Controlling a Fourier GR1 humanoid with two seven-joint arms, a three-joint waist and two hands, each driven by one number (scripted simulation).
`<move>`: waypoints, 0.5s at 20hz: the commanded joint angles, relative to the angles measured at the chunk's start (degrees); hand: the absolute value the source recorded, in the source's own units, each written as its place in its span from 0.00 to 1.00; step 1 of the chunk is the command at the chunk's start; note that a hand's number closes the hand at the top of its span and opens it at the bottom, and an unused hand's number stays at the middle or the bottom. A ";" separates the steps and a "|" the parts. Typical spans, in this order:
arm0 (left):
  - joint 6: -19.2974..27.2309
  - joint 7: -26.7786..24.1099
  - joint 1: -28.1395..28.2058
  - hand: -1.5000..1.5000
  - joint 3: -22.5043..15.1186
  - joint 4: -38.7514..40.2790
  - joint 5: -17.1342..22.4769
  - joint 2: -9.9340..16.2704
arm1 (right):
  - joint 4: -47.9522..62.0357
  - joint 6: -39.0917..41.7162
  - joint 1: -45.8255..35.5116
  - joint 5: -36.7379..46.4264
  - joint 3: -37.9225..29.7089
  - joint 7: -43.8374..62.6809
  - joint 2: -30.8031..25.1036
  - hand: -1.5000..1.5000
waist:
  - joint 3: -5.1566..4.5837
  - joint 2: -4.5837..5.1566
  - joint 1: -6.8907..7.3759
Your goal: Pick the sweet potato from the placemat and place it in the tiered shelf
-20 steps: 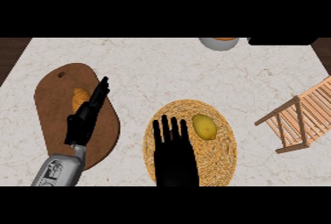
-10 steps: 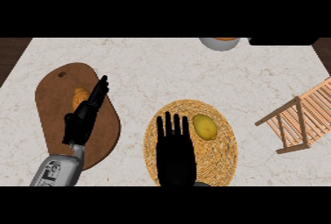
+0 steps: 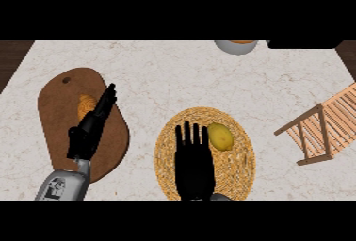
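The sweet potato, yellow and oval, lies on the round woven placemat in the lower middle. My right hand lies flat and open over the placemat, fingers straight, just left of the sweet potato; I cannot tell whether they touch. The wooden tiered shelf stands at the right edge, partly cut off. My left hand is open, seen edge on, over a brown cutting board.
A small orange item on the cutting board is partly hidden by my left hand. A grey bowl sits at the counter's far edge, with a dark object to its right. Bare counter lies between the placemat and the shelf.
My right hand has edged slightly forward and to the right over the placemat, closer to the sweet potato. The left hand has not moved.
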 commanded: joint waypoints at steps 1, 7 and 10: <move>-0.32 -3.66 -2.96 0.50 0.89 6.49 -0.64 -2.17 | -2.34 2.39 2.70 1.15 0.13 2.97 0.45 0.00 | -0.01 0.04 -0.39; -1.28 -2.56 -0.92 0.50 1.79 4.54 -2.41 -1.43 | 3.50 -1.26 1.52 1.65 -3.94 -3.14 0.17 0.00 | 0.00 0.04 -0.22; -2.15 1.19 0.35 0.50 1.91 -0.92 -1.32 -1.28 | 1.84 1.65 -0.45 -2.79 0.82 3.80 0.43 1.00 | 0.00 -0.02 0.16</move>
